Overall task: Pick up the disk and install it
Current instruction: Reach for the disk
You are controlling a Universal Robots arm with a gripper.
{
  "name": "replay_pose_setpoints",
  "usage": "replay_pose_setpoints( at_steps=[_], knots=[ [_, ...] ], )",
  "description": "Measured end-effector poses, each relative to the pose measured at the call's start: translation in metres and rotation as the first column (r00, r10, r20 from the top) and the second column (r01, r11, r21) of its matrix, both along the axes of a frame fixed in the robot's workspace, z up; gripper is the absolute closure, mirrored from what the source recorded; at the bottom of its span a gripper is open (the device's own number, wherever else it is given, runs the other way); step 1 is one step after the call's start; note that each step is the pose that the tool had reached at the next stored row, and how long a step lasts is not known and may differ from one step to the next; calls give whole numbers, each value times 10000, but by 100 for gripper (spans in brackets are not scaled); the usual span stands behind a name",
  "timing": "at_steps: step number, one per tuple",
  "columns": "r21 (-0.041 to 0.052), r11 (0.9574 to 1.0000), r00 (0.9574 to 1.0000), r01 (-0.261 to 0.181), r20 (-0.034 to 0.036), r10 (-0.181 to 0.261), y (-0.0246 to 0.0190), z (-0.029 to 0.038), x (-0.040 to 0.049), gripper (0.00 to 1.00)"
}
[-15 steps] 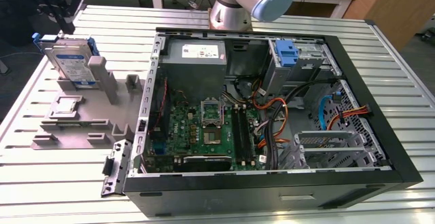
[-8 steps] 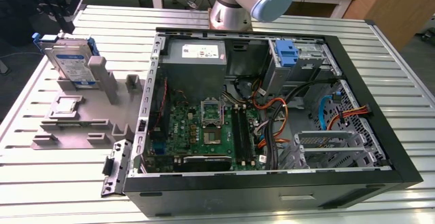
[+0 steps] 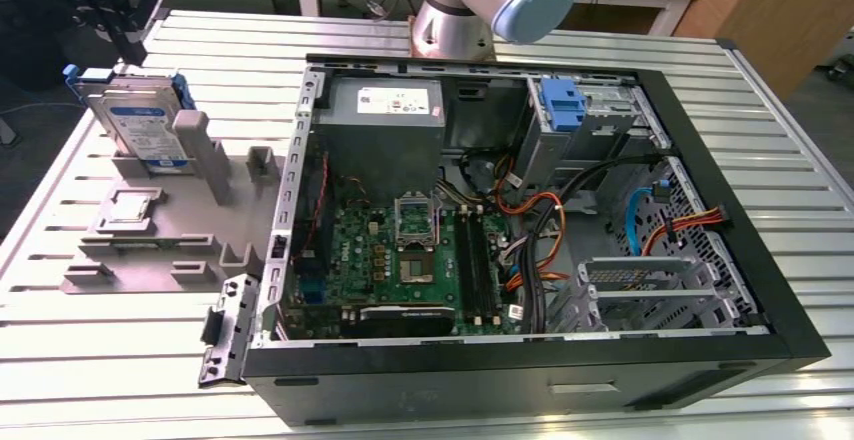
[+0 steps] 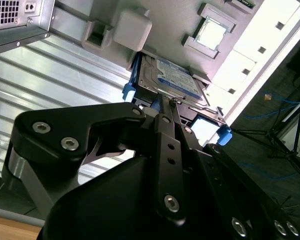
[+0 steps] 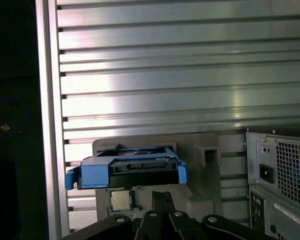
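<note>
The disk (image 3: 139,120) stands on edge in a slot of the grey holder (image 3: 160,260) on the exterior view's left. It is silver with a white-and-blue label and a blue carrier bracket. My gripper (image 3: 128,57) hangs just above its top edge, thin fingers pressed together with nothing between them. In the second wrist view the gripper (image 4: 168,100) reaches the rim of the disk (image 4: 176,80). In the first wrist view the gripper (image 5: 162,195) sits just short of the disk (image 5: 127,171), which shows its connector edge.
An open computer case (image 3: 694,360) fills the middle and the exterior view's right. Inside it are a motherboard (image 3: 400,260), a grey power supply (image 3: 387,110) and a blue bracket (image 3: 565,105) in the drive bay. A processor chip (image 3: 127,208) lies in the holder. The slatted metal table (image 3: 80,360) ends close behind the disk.
</note>
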State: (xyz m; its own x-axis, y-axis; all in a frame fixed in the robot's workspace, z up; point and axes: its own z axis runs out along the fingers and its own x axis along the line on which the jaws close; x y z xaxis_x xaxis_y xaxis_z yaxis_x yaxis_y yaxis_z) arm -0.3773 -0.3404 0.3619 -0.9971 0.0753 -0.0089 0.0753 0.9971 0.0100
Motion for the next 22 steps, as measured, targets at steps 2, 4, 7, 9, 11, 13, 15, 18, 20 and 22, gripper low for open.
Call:
replay_pose_setpoints(
  at_steps=[2, 4, 7, 9, 11, 13, 15, 18, 20, 22],
  knots=[
    [0, 10000, 10000, -69, 0, 69, 0, 0, 0, 90],
    [0, 9997, 9997, -246, 0, 246, 0, 0, 0, 90],
    [0, 9978, 9978, -667, 0, 667, 1, 0, 0, 90],
    [0, 9949, 9949, -1013, 0, 1013, 0, 0, 0, 90],
    [0, 9906, 9906, -1369, -1, 1369, 0, -1, 0, 90],
    [0, 9850, 9850, -1724, 0, 1724, 0, -2, 0, 90],
    [0, 9779, 9779, -2092, 0, 2092, 0, -3, 0, 90],
    [0, 9651, 9651, -2618, 0, 2618, 0, -4, 0, 90],
    [0, 9551, 9551, -2962, 1, 2962, 0, -6, 0, 90],
    [0, 9433, 9433, -3319, -1, 3319, 0, -7, 0, 90]
  ],
)
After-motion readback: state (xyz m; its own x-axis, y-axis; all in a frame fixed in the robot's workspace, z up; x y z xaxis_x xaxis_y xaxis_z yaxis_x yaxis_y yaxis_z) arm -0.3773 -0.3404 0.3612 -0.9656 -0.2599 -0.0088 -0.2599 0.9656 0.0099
